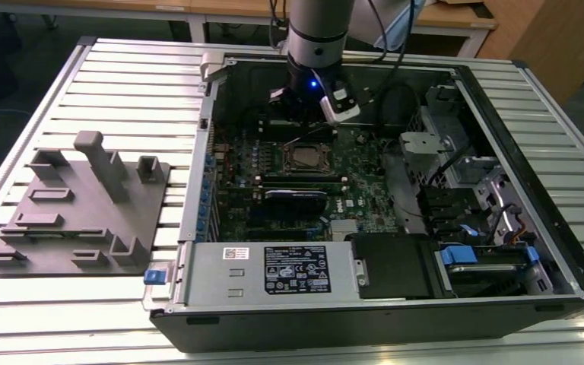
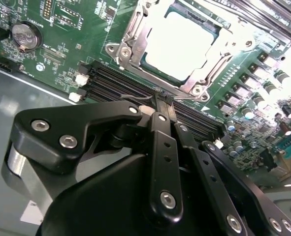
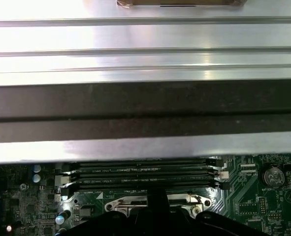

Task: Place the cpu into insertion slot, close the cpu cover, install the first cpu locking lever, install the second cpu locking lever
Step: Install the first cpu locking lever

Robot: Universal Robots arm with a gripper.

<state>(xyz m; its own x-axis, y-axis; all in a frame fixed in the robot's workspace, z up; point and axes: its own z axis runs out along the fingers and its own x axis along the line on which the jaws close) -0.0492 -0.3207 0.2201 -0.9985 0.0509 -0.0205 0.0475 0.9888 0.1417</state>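
The cpu [image 2: 177,44] sits in the insertion slot [image 2: 211,37], framed by the cpu cover [image 2: 130,37]. The hand [image 2: 163,101] hovers just beside it, fingers pinched together, holding nothing.

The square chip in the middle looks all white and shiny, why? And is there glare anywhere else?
In the second wrist view the cpu reflects light so strongly that its face is washed out white, with the cpu cover around it gleaming too. In the first wrist view the ribbed metal table glares in pale bands. In the exterior view the table is bright but evenly lit, and the case interior sits darker.
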